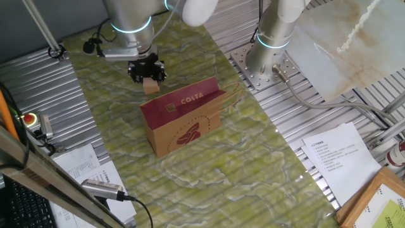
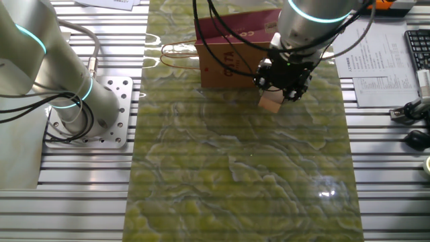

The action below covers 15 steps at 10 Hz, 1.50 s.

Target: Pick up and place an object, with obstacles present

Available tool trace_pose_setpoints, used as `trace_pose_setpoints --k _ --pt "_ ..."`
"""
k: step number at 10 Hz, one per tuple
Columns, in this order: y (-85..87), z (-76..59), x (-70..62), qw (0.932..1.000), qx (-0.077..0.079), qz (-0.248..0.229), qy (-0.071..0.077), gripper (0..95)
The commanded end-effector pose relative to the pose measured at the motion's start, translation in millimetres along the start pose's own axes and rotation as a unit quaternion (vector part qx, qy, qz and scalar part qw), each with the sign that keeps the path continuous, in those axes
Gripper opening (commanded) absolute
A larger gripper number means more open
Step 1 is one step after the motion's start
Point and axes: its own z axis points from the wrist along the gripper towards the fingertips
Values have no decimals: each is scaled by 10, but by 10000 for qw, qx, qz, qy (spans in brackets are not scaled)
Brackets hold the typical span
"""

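The small tan wooden cube [image 1: 150, 87] sits between the tips of my gripper [image 1: 149, 81], just behind the upper left end of the brown COSTA paper bag [image 1: 183, 117]. The gripper points straight down and is shut on the cube, over the green marbled mat [image 1: 215, 183]. I cannot tell whether the cube touches the mat. In the other fixed view the cube [image 2: 271, 102] is under the gripper [image 2: 274, 95], beside the near right corner of the bag [image 2: 228, 54]. The bag stands upright, with its paper handles on the side away from the gripper.
A second arm's base [image 1: 269, 57] is bolted to the slatted metal table beyond the bag's handles and also shows in the other fixed view [image 2: 80, 107]. Printed sheets [image 1: 332, 155] lie off the mat. A keyboard [image 2: 418, 47] and more papers [image 2: 376, 74] lie at the table's side.
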Motion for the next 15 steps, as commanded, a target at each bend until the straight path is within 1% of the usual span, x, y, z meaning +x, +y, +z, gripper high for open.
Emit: trace_pose_setpoints --k 1,2,3,5,6,7,8,9,10,11,12,13,14,15 --pt "-12 1 -6 9998 -69 207 45 0" --pt "-12 1 -6 9998 -93 193 -30 0" --pt "-12 1 -6 9999 -85 118 -18 0" --pt "-12 1 -6 9997 19 -225 62 0" --pt "-30 59 10 9995 38 -302 51 0" --pt "-64 174 51 9984 186 -471 232 0" --pt "-90 267 90 9979 256 -534 248 0" --pt "-110 383 119 9976 315 -574 215 0" --pt "-111 483 121 9974 364 -614 137 0" --pt "-108 581 111 9964 502 -684 44 0" --pt "-106 639 103 9958 554 -723 -41 0" --pt "-113 682 91 9955 556 -766 -81 0" --pt "-139 735 62 9945 505 -903 -188 0" --pt "-164 745 41 9935 425 -1012 -289 0"
